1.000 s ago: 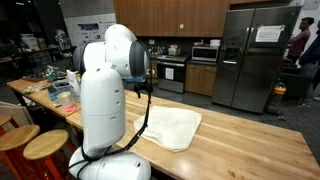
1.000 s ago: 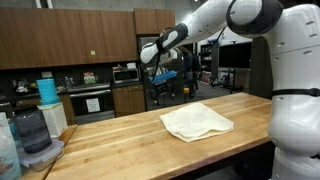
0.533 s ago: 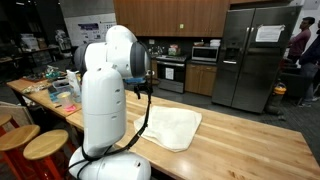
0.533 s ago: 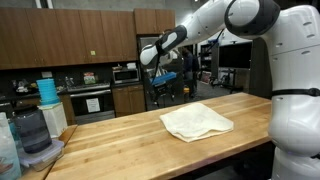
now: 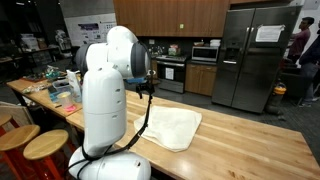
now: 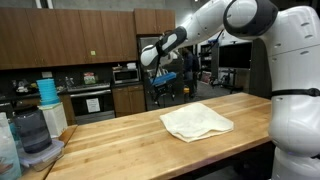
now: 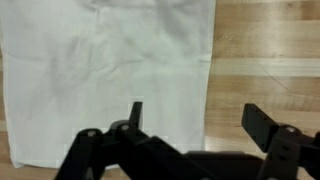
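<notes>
A white cloth [image 5: 168, 128] [image 6: 197, 121] lies folded flat on the wooden tabletop [image 5: 250, 150] [image 6: 110, 140]. My gripper [image 6: 156, 69] [image 5: 146, 89] hangs well above the table, apart from the cloth, and points down. In the wrist view the cloth [image 7: 110, 70] fills the left and middle, with its right edge running down over bare wood [image 7: 265, 50]. The gripper [image 7: 195, 112] is open there. One black finger shows over the cloth and the other over the wood, with nothing between them.
Blue stacked cups [image 6: 47, 90] and a dark lidded container [image 6: 30, 135] stand at one end of the table. Clutter [image 5: 55, 92] covers the counter beside the robot base, and round wooden stools [image 5: 35, 145] stand by it. A steel fridge [image 5: 255, 55] stands behind.
</notes>
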{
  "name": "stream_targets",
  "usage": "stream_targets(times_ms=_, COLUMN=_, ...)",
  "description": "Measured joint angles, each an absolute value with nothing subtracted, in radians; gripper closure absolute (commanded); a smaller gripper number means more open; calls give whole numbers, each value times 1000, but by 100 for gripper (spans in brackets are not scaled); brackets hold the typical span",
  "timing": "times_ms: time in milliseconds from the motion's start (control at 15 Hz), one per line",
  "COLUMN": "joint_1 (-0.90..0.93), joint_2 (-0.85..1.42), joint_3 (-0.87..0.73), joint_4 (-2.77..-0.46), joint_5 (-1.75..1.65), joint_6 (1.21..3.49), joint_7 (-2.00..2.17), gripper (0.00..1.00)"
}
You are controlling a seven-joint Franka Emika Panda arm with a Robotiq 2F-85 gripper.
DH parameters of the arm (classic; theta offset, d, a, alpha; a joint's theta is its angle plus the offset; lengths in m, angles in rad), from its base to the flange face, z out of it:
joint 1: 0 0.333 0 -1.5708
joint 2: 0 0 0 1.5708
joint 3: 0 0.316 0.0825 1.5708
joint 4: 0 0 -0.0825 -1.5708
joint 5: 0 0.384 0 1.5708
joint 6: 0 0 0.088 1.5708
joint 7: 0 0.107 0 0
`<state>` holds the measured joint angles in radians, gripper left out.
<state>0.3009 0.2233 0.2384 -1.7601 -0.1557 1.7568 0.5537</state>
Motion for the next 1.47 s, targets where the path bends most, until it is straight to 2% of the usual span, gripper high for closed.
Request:
stream_targets(times_ms=733, joint_1=260, joint_2=385, joint_3=174, joint_4=-1687, joint_5=-11, joint_6=1820, joint_7=395, gripper=0)
stream_targets(times_ms=1467, joint_1=260, joint_2=423, joint_3=170, joint_4=-1686, joint_5=78, joint_6=1831, joint_7=346, gripper=0)
